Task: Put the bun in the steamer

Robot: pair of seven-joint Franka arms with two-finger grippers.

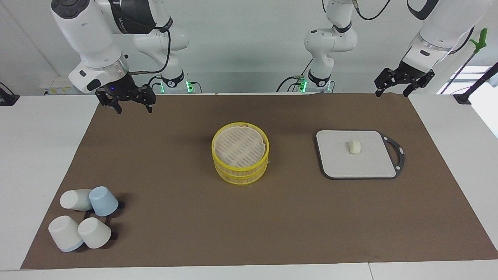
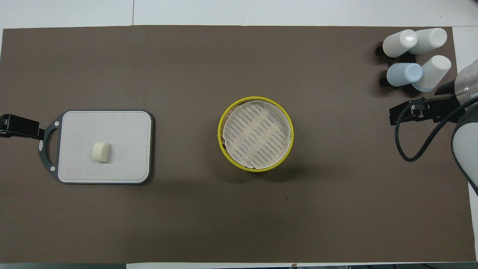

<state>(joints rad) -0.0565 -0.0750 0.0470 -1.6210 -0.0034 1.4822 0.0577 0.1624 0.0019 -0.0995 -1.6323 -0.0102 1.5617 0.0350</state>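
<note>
Nothing done yet: bun (image 1: 354, 147) lying untouched on the grey board (image 1: 342, 165) toward the left arm's desk edge, steamer (image 1: 240, 157) sitting empty mid-desk, left gripper (image 1: 393, 91) and right gripper (image 1: 134, 108) hanging by the robots' corners, fingers spread wide.

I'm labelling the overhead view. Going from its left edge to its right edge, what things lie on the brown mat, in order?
Grey board with the bun on it → yellow steamer → cluster of white and blue cups.
</note>
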